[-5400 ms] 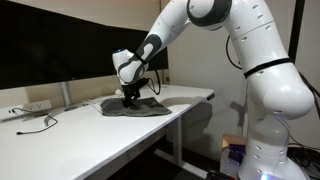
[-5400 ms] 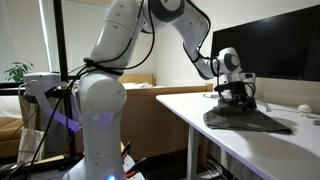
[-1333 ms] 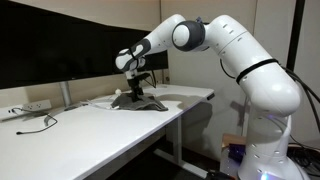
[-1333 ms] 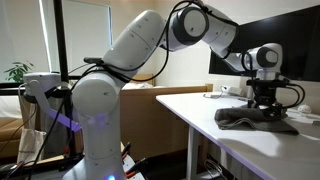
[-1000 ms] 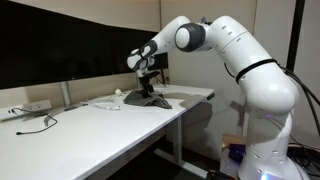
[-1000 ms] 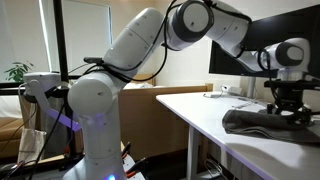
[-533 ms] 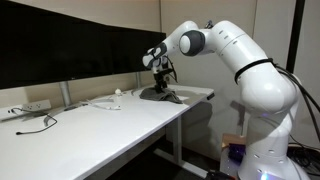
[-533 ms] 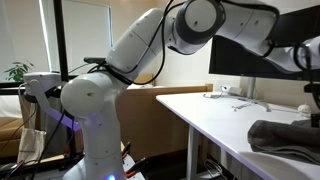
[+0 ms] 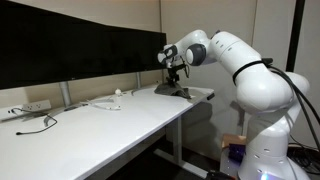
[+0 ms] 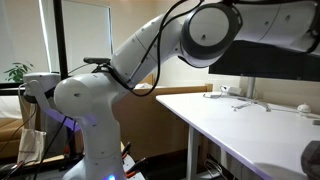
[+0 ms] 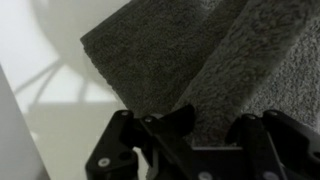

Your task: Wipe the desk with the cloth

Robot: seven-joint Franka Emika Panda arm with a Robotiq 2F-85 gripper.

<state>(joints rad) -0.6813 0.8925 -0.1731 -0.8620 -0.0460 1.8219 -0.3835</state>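
The dark grey cloth (image 9: 172, 92) lies rumpled near the far end of the long white desk (image 9: 100, 125). My gripper (image 9: 175, 82) stands upright on top of it, pointing down. In the wrist view the cloth (image 11: 200, 60) fills most of the picture in folds, and my gripper's black fingers (image 11: 210, 125) are closed into the fabric, with bare desk (image 11: 50, 90) beside it. In an exterior view only a corner of the cloth (image 10: 312, 158) shows at the frame's edge on the desk (image 10: 250, 125); the gripper is out of that picture.
Dark monitors (image 9: 80, 55) stand along the back of the desk. A thin black cable (image 9: 35, 125), a power strip (image 9: 30, 106) and a small white object (image 9: 117, 93) lie on the desk. The desk's end edge is just past the cloth.
My gripper has dragged the cloth along the desk, away from the cable end and toward the far end near the robot's base. The cloth has bunched up smaller.
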